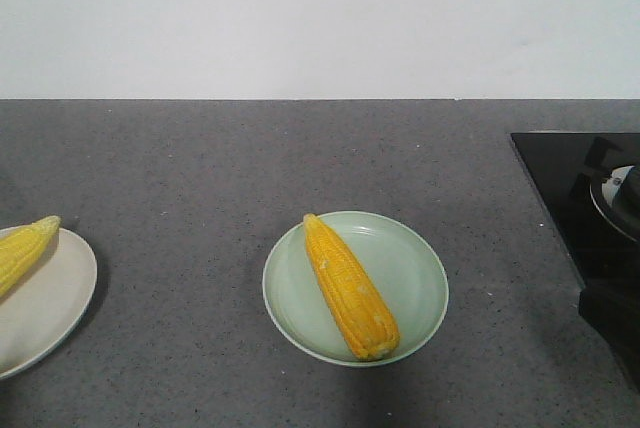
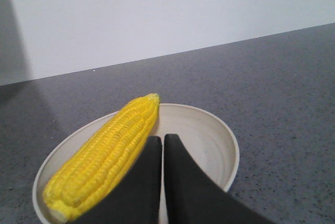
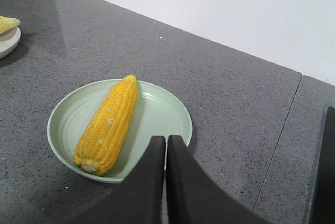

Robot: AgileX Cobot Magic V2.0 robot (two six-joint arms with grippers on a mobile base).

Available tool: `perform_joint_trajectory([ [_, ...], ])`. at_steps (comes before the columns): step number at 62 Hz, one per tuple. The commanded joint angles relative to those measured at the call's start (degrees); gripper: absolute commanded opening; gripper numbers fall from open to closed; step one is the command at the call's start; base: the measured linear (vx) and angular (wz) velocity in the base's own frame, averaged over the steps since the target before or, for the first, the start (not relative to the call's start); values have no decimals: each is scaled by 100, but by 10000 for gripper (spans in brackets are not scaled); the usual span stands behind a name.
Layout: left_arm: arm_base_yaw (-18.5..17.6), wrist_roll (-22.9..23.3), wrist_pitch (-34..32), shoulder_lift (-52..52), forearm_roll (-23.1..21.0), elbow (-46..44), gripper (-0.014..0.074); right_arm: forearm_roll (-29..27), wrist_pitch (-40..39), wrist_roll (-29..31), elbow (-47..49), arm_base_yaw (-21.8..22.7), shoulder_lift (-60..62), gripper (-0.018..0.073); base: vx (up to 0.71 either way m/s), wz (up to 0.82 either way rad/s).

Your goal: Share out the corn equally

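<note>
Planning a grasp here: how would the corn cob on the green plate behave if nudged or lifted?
The corn cob is round and tapered, so it would probably roll in a curve; the green plate's raised rim should catch it. It looks stiff, unlikely to bend when lifted. Its bumpy, glossy kernels may be slippery, so a grip near the thick middle seems safest.

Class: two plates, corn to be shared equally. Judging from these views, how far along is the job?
Done, as far as shown: the green plate holds one cob, and the cream plate holds one cob. In hand: nothing; the left hand and right hand are shut and empty. Left: nothing visible, since no spare corn shows on the counter.
</note>
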State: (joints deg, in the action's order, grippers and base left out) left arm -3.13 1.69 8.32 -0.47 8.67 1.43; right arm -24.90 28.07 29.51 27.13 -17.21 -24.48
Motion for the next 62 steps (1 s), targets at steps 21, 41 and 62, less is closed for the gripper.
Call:
perform_joint_trajectory([
  [21,477,186,-623,-113,-57,34,-8,-85,-419,-2,138,21,-38,-4,0,0],
  [41,532,186,-1089,-113,-57,34,-8,-85,-419,-2,138,21,-38,-4,0,0],
  [62,532,186,-1065,-107,-57,29,-8,-85,-419,-2,138,21,-38,-4,0,0],
])
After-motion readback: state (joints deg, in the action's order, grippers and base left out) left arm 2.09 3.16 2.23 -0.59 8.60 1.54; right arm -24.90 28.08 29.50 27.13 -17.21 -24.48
